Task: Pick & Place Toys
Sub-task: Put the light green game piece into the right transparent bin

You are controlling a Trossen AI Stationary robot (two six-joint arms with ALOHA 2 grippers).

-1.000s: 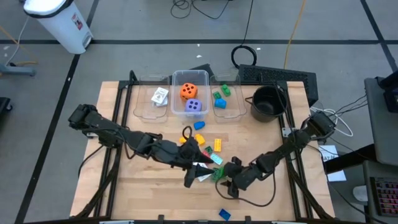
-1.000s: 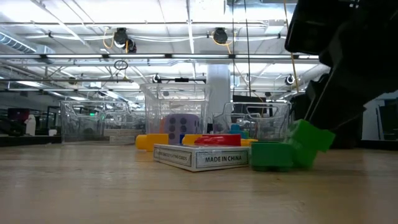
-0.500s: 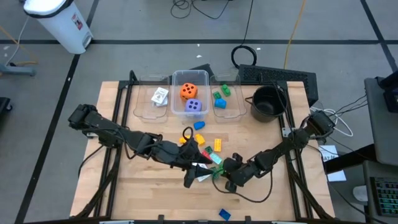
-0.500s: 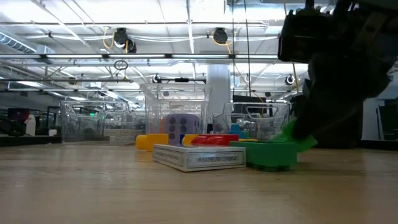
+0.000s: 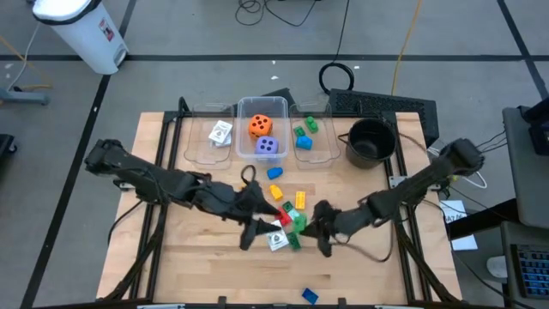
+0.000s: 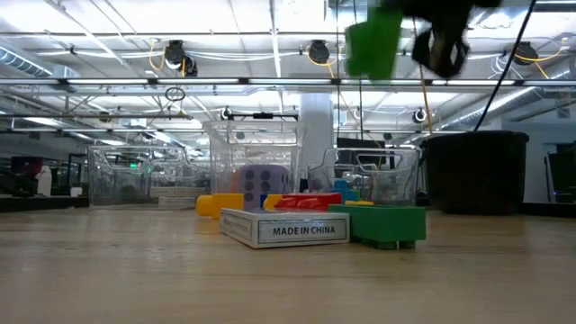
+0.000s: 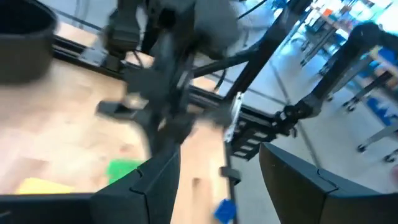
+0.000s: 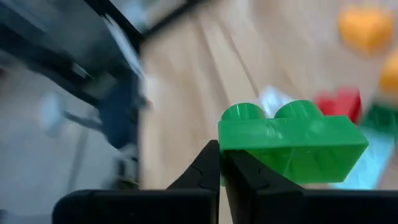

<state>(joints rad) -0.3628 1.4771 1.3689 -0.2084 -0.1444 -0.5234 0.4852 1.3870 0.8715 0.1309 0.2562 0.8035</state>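
- High view: right gripper (image 5: 323, 225) sits near mid-table, just right of a cluster of a card box (image 5: 277, 241), a red brick (image 5: 283, 216), a yellow brick (image 5: 300, 200) and green bricks (image 5: 297, 225). Left gripper (image 5: 255, 228) lies just left of that cluster, fingers parted, nothing between them. Three clear bins (image 5: 262, 127) line the far edge, the middle one with an orange die (image 5: 257, 127) and a purple die (image 5: 267, 147); black pot (image 5: 369, 141) to their right. A blue brick (image 5: 310, 295) lies alone by the near edge, with bare wood around it.
- Low view: shows height, which the top view cannot. A green brick (image 6: 373, 42) hangs high above the table, well clear of the card box (image 6: 283, 229) and another green brick (image 6: 385, 224) resting on the wood.
- Left wrist view: own dark fingers (image 7: 158, 183) stand apart and empty; blurred right arm (image 7: 168, 74) beyond.
- Right wrist view: fingertips (image 8: 217, 165) pinched together on the edge of the green brick (image 8: 292, 146), two round studs on its top, glossy.
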